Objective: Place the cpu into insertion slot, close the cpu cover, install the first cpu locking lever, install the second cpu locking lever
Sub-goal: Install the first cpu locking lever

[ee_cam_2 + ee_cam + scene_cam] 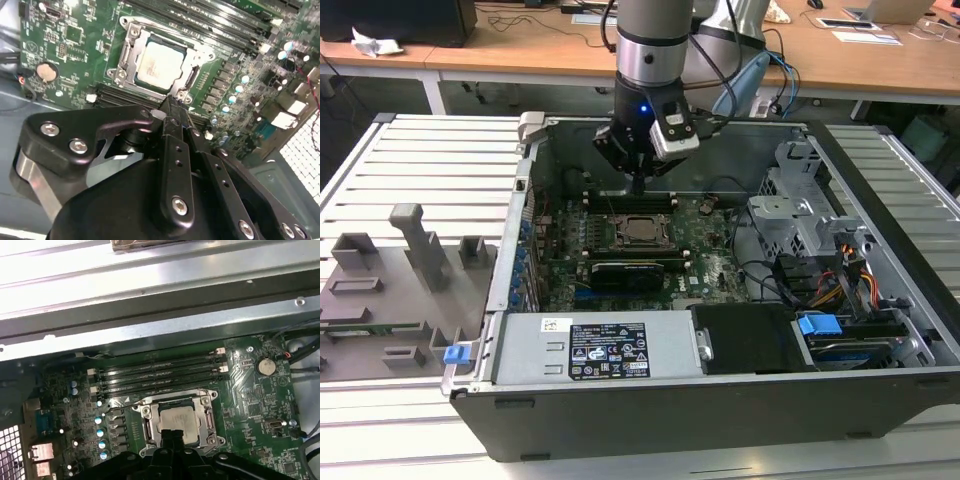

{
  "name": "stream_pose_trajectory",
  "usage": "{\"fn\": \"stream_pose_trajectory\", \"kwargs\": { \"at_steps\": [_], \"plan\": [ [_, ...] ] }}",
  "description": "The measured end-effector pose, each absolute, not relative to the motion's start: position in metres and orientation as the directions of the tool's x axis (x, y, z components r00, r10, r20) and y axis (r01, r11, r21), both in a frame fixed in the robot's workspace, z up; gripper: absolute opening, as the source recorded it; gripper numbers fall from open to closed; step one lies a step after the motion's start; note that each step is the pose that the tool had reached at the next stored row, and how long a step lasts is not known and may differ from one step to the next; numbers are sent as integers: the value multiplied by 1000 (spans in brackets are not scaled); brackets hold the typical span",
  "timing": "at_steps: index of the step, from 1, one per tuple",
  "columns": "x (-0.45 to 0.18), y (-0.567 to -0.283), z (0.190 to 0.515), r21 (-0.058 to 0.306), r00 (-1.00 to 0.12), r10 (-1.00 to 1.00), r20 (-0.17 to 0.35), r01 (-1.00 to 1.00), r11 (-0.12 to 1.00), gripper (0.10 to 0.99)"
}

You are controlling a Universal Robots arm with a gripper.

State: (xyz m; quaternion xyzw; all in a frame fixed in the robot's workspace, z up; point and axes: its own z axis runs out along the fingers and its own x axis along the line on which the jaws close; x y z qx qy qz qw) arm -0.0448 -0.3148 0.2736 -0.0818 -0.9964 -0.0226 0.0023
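1. Placement is seen done: the cpu [160, 65] is seated flat in the insertion slot [191, 79], silver top upward.
2. The cpu cover [129, 55] is laid down over it, the chip framed by its window.
3. The jaws are pressed together with nothing pinched, and are held low inside the computer case [720, 410], tips in the air above the slot.
4. Tips and board [250, 405] are not in contact.
5. The case is set on a slatted desk [420, 170].

Slatted metal table [430, 150] carries open computer case [650, 420]; grey fixture tray [380, 300] beside it, exterior view's left.
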Motion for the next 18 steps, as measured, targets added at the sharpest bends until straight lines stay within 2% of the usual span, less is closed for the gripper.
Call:
{"fn": "stream_pose_trajectory", "kwargs": {
  "at_steps": [6, 18],
  "plan": [
    [-56, -315, 271, 46, -1000, 26, 4, 26, 999, 106],
    [-86, -315, 268, 53, -998, -68, 1, -68, 996, 106]
  ]
}}
